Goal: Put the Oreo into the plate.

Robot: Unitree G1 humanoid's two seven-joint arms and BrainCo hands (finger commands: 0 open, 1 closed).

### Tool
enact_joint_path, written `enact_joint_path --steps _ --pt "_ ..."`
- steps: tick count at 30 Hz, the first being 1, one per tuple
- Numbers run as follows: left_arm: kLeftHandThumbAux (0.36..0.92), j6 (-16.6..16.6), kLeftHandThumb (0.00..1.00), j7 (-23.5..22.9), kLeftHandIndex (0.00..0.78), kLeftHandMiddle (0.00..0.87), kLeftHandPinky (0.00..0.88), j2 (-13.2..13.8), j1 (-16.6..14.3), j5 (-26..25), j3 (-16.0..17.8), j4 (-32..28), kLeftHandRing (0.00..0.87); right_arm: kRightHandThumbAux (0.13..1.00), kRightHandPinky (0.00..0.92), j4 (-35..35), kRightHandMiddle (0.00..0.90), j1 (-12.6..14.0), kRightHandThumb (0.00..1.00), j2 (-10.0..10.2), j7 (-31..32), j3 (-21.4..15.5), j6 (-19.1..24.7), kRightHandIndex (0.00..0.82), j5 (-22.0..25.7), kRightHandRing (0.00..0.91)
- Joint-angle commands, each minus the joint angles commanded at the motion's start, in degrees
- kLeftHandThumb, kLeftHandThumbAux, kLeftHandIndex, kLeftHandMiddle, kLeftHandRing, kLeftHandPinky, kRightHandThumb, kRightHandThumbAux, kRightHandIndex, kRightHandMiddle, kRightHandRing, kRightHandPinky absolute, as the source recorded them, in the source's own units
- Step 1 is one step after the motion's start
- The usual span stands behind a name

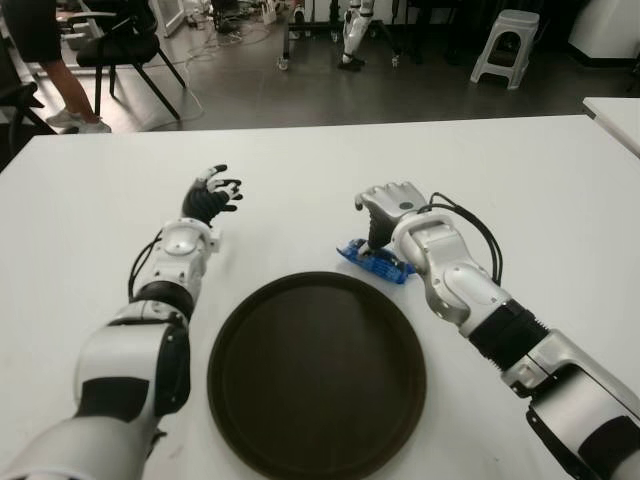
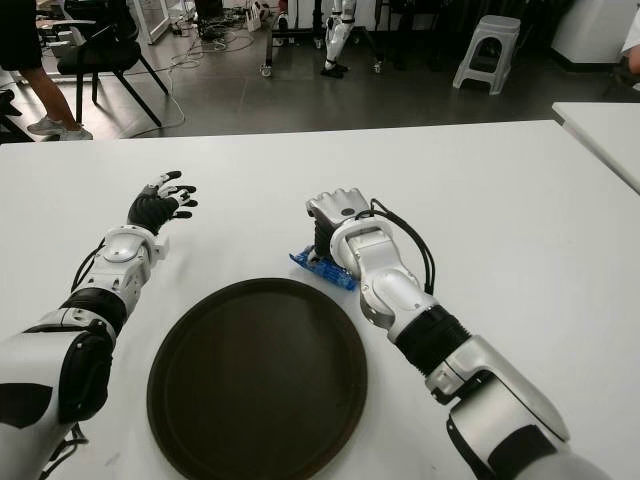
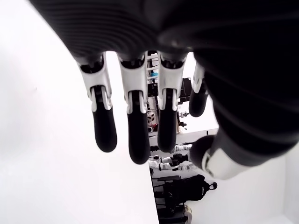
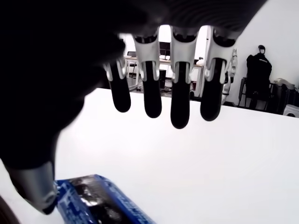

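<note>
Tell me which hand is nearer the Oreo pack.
Right. The right hand is directly over the Oreo pack, fingers open, not gripping. The left hand is off to its left, open, beyond the plate.

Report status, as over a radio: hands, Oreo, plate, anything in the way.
Right hand open over the Oreo pack, not gripping. Left hand open, idle, left of it. Pack on table just beyond the plate rim. Nothing in the way.
</note>
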Motion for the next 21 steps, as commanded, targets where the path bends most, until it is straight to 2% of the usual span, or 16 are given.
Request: enact_joint_path --steps 21 --pt "0.684 -0.17 0.486 -0.49 0.155 0.310 0.366 0.07 0.06 -0.48 0.21 -0.03 0.348 0.683 0.404 0.45 0.276 -0.02 0.000 0.91 -0.92 -0.36 0.65 0.284 -0.06 0.342"
